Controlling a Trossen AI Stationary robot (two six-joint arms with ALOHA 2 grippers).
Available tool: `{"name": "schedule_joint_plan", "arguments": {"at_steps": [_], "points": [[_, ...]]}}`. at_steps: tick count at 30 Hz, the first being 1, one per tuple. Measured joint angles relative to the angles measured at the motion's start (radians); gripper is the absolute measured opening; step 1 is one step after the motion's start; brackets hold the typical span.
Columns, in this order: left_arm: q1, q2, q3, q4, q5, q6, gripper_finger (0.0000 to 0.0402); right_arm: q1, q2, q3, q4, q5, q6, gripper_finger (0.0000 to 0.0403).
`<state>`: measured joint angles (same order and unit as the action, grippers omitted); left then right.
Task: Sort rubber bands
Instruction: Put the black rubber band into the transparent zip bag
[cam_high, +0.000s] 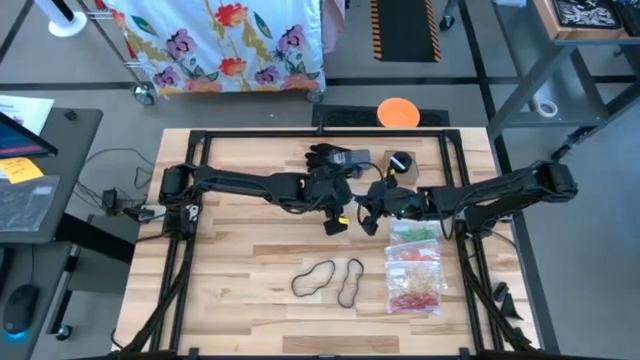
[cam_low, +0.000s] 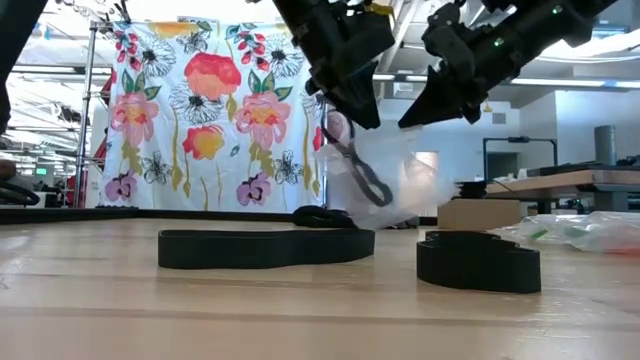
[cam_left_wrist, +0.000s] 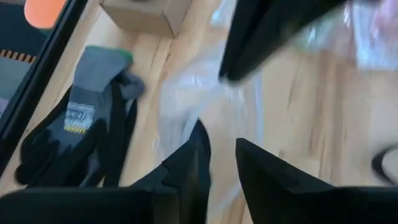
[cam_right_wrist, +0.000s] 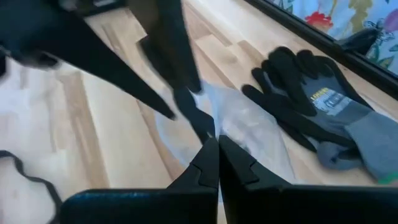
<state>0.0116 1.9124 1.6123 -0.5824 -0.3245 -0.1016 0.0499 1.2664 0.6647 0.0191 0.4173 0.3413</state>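
Note:
A clear plastic bag (cam_low: 405, 175) hangs between my two grippers over the middle of the table. My right gripper (cam_right_wrist: 217, 155) is shut on it. My left gripper (cam_left_wrist: 222, 155) stands just above the bag's mouth, its fingers a little apart. A black rubber band (cam_low: 366, 180) dangles right under the left fingertips, against the bag. Two more black rubber bands (cam_high: 315, 277) (cam_high: 350, 283) lie flat on the table nearer the front edge. My left gripper: I cannot tell whether a fingertip (cam_right_wrist: 177, 84) still touches the dangling black band's upper end (cam_right_wrist: 189, 109). My right gripper pinches the clear bag's upper edge (cam_right_wrist: 214, 127) between its two fingertips, slanting down from the table's right. The bag hangs slack below the fingers.
Three filled clear bags (cam_high: 415, 265) lie in a row at the right, holding green, orange and red bands. A black and grey glove (cam_high: 328, 156) and a cardboard box (cam_high: 398, 166) sit toward the far edge. A black frame (cam_high: 200, 140) borders the table.

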Motion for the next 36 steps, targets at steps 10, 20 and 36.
{"name": "schedule_joint_plan", "arguments": {"at_steps": [10,20,36], "points": [[-0.076,-0.176,0.069,-0.081,-0.107,0.128,0.0104,-0.048,-0.273,-0.087,-0.129,0.0,0.007,0.0],[-0.234,-0.374,-0.232,0.14,-0.105,0.081,0.0095,-0.013,-0.53,-0.18,-0.136,-0.137,0.045,0.0],[-0.26,-0.091,-0.536,0.391,0.205,-0.246,0.0095,0.0,-0.54,-0.165,-0.157,-0.104,0.027,0.0]]}}
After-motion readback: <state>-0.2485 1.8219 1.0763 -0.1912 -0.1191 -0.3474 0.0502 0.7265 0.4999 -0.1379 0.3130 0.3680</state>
